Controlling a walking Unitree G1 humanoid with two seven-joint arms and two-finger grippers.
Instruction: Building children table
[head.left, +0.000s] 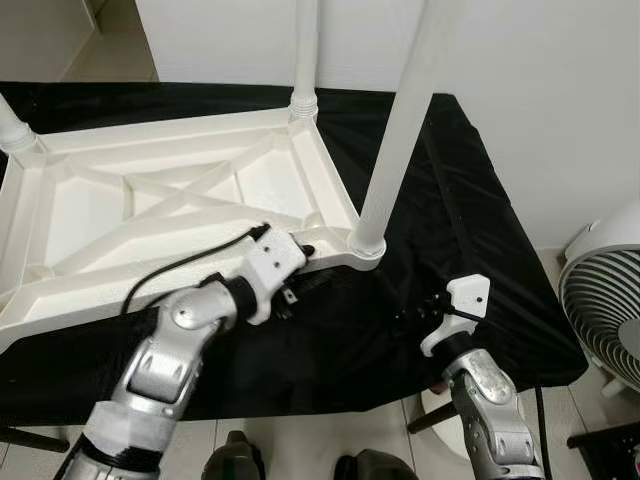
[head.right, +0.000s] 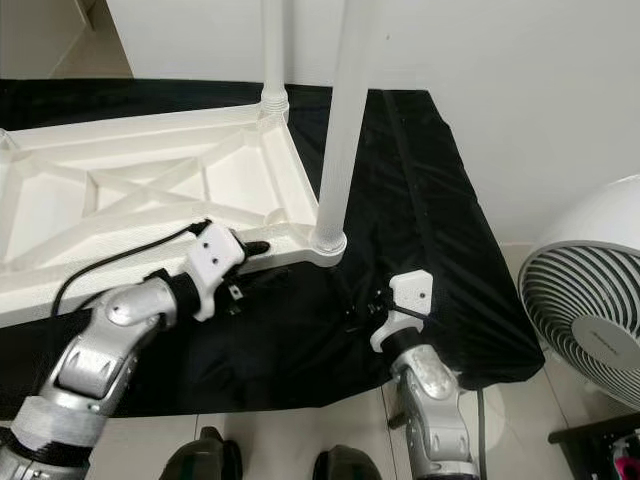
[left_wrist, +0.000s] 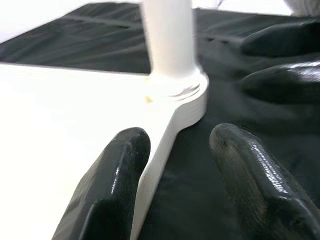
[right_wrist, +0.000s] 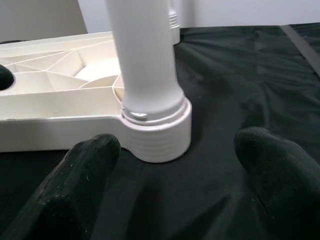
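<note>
Upturned white table top (head.left: 150, 200) on black-draped surface (head.left: 470, 240). Left gripper (left_wrist: 172, 165) fingers apart straddling near rim; right gripper (right_wrist: 175, 170) fingers apart near right leg (head.left: 395, 130).

Matt white plastic table (head.left: 180, 190) on glossy black cloth (head.left: 470, 250).

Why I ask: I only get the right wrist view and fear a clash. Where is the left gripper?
Observer: The left gripper is at the near rim of the upturned tabletop, just left of the leg you face.
Operator: Is it gripping the rim?
Observer: No. Its fingers are open, one over the white rim and the other over the black cloth.
Operator: Any other legs fitted?
Observer: Yes, a second leg stands at the far corner and a third leg at the far left.
</note>
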